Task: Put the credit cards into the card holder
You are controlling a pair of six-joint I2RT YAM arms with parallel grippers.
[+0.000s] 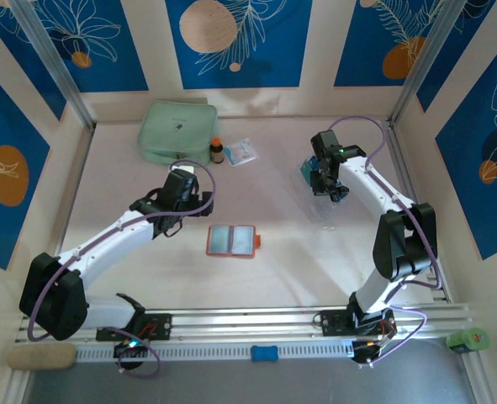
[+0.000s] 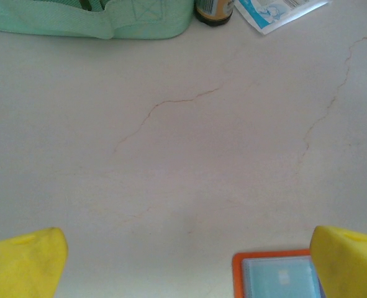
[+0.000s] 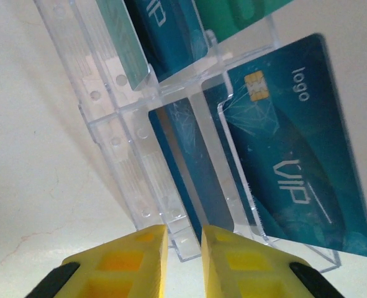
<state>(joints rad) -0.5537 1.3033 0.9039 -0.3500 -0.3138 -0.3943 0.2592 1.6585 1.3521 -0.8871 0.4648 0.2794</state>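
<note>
The card holder [image 1: 232, 241] is a small orange wallet lying open in the middle of the table; its corner [image 2: 273, 273] sits by my left gripper's right finger. My left gripper [image 1: 179, 206] [image 2: 186, 243] hovers wide open over bare table, holding nothing. The credit cards stand in a clear plastic rack [image 3: 108, 124] at the right [image 1: 309, 171]: a blue VIP card [image 3: 295, 149], a blue card showing its dark stripe [image 3: 189, 161], and teal ones behind [image 3: 121, 37]. My right gripper [image 1: 329, 183] [image 3: 184, 233] is at the rack, its jaws narrowly apart around the striped card's lower corner.
A mint-green zip pouch [image 1: 177, 130] [image 2: 90, 15] lies at the back left. Beside it stand a small brown bottle [image 1: 216, 151] [image 2: 214, 11] and a white-and-blue paper packet [image 1: 241, 151] [image 2: 276, 11]. Patterned walls close in the table's sides and back.
</note>
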